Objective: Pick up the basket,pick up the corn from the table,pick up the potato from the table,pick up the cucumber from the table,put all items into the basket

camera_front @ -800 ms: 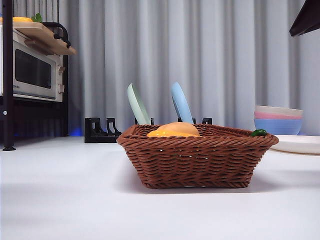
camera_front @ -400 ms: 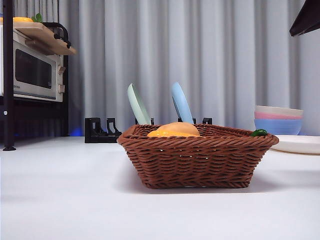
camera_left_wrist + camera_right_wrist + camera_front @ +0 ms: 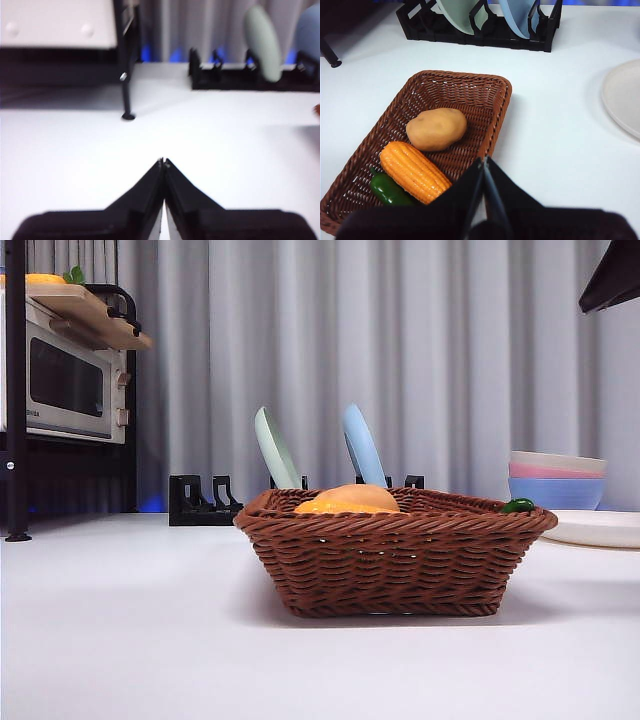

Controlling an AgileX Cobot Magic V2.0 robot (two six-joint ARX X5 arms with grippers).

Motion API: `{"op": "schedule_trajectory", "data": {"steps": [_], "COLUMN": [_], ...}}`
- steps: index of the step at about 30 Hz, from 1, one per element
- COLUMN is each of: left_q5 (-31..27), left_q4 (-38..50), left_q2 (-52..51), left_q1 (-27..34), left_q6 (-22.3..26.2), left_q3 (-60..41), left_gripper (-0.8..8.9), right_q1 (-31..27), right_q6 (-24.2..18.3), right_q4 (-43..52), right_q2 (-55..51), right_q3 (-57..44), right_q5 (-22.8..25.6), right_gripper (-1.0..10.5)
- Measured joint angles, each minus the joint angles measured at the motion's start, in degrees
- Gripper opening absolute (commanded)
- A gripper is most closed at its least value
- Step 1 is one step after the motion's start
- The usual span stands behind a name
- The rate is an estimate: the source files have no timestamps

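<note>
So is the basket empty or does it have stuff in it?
It has stuff in it. The right wrist view shows the potato, the corn and the cucumber all lying inside the basket.

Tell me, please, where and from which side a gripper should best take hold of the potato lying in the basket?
Probably from above, jaws closing across the potato's shorter width at mid-body. It lies on its side in the basket, top exposed; the corn lies close alongside, so a steep approach keeps clear of it and the flared rim.

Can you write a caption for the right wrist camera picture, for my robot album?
Potato, corn and cucumber lie together in the basket, with the shut right gripper above.
</note>
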Motion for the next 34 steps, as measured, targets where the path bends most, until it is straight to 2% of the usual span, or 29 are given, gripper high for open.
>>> {"op": "schedule_trajectory", "data": {"steps": [9,19,34], "left_q5": [1.95,4.85,4.94], "left_q4": [0.17,0.98,1.01], "left_q2": [-4.5,-4.52,-4.52], "left_q1": [3.19,3.85,3.85], "left_q6": [0.0,0.72,0.94], "left_q3": [-7.52,-7.96,-7.96], "left_gripper": [-0.03,-0.03,-0.03], "right_q1": [0.0,0.0,0.0], "right_q6": [0.02,0.02,0.02], "right_q4": [-0.02,-0.02,-0.02], "right_q2": [0.0,0.0,0.0], "right_q3": [0.0,0.0,0.0], "right_q5": [0.0,0.0,0.0], "right_gripper": [0.0,0.0,0.0]}}
